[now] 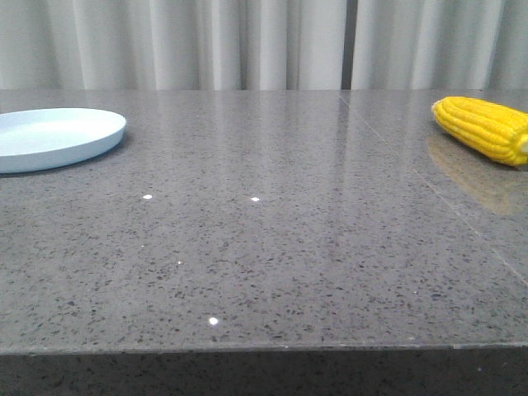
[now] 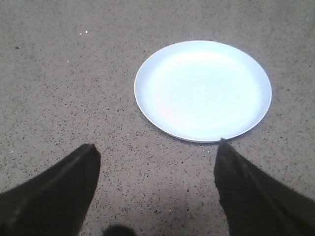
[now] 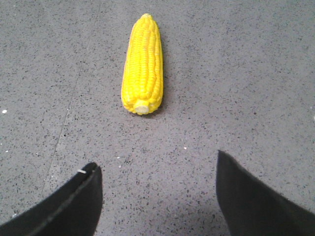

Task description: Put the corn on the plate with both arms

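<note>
You are looking across a grey speckled table [image 1: 272, 247] backed by pale curtains [image 1: 247, 41]. A thin seam [image 1: 412, 169] runs through the tabletop on the right side.

The plate [image 1: 58, 136] sits at the far left of the table in the front view, cut off by the frame edge. It is round, shallow and pale blue-white, and nothing lies on it.

The corn [image 1: 483, 128] lies at the far right of the table, well apart from the plate. It is flat on the surface, with a faint reflection showing in the tabletop below it.

Check the left gripper [image 2: 155, 150]: its two dark fingers are spread wide and grasp nothing. In the left wrist view the plate [image 2: 203, 91] lies just beyond the fingertips, one tip overlapping its rim in the picture.

Check the right gripper [image 3: 157, 164]: its fingers are likewise spread and hold nothing. In the right wrist view the corn [image 3: 142, 64] lies beyond the fingertips, its pale cut end [image 3: 142, 105] turned towards them, apart from both.
</note>
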Controlling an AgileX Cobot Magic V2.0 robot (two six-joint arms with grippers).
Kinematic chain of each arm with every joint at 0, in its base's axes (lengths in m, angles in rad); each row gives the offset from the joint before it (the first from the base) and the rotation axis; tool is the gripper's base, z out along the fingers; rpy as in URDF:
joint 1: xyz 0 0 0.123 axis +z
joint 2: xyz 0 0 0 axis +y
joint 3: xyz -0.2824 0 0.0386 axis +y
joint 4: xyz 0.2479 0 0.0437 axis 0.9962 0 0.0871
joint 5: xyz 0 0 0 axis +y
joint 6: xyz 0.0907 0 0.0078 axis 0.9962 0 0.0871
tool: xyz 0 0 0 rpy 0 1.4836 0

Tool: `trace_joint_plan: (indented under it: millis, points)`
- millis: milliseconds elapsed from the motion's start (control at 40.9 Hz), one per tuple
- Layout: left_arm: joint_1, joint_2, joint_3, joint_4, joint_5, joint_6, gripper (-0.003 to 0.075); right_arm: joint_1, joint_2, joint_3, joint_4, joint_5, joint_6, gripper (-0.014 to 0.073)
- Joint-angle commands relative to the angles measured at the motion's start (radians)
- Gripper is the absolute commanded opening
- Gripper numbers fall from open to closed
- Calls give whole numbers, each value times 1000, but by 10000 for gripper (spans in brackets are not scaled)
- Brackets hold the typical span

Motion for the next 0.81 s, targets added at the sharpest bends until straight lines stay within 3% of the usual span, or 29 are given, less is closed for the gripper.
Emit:
trace_joint_plan:
  millis: [0, 269, 562, 782]
  points:
    - [-4, 83, -98, 15, -16, -7, 500, 2, 5, -33, -4, -66, -4, 524]
    - [64, 363, -295, 0, 72, 7, 500, 2, 5, -33, -4, -66, -4, 521]
    - [186, 653, -442, -420, 96, 320, 491, 2, 5, -33, -4, -66, -4, 521]
    - [186, 807, -499, -469, 96, 327, 491, 2, 5, -33, -4, -66, -4, 521]
